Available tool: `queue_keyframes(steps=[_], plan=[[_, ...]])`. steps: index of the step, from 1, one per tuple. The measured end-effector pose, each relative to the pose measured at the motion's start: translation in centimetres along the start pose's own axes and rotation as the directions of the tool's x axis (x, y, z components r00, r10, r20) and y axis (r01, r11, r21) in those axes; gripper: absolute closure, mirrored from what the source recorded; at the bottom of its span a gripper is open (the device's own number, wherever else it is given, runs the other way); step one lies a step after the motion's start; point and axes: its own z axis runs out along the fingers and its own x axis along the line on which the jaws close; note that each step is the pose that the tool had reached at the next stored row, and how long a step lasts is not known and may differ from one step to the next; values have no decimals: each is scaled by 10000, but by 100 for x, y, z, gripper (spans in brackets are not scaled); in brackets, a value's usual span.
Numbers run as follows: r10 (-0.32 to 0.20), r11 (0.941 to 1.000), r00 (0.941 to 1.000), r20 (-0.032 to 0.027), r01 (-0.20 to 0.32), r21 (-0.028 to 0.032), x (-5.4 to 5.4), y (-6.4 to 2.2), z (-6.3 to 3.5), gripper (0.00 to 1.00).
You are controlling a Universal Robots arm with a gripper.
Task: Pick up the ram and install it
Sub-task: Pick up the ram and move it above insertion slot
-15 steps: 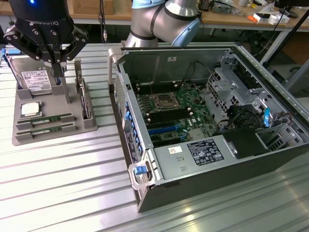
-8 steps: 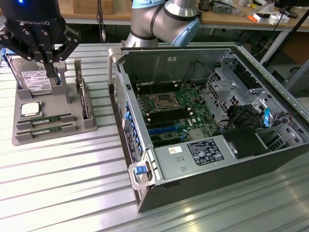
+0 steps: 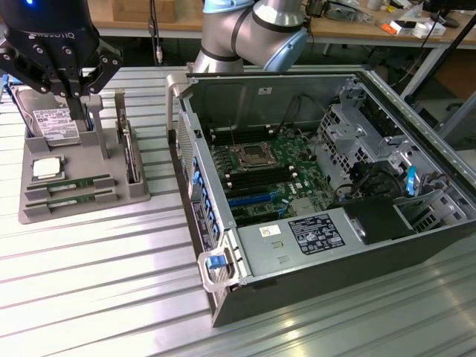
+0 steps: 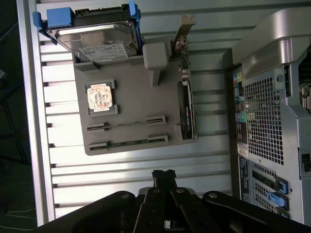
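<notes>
Two matching long green sticks lie in slots of a grey holder (image 3: 111, 190) (image 4: 136, 104); the ram is one of them. One stick (image 3: 74, 183) (image 4: 127, 122) lies nearer the square silver processor (image 3: 46, 167) (image 4: 101, 97); the other stick (image 3: 71, 195) (image 4: 129, 142) lies at the holder's edge. My black gripper (image 3: 72, 93) (image 4: 164, 175) hangs well above the holder, over the hard drive (image 3: 50, 119) (image 4: 99, 41). Its fingers are shut with nothing between them.
An open computer case (image 3: 416, 245) (image 4: 272, 97) lies on the exterior view's right on the ribbed metal table (image 3: 97, 282), showing the motherboard (image 3: 260, 167) with black and blue memory slots (image 3: 253, 199). A card (image 3: 132, 160) (image 4: 186, 109) stands upright in the holder. Benches with clutter run behind.
</notes>
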Motion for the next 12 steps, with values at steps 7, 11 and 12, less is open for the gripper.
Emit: queue_keyframes(steps=[7, 11, 12], plan=[[-712, 9975, 9975, -31, 712, -19, 0, 0, 0, 90], [-1584, 9874, 9874, -66, 1583, -45, 0, 0, 0, 90], [-1714, 9852, 9852, -72, 1713, -49, 0, 0, 0, 90]])
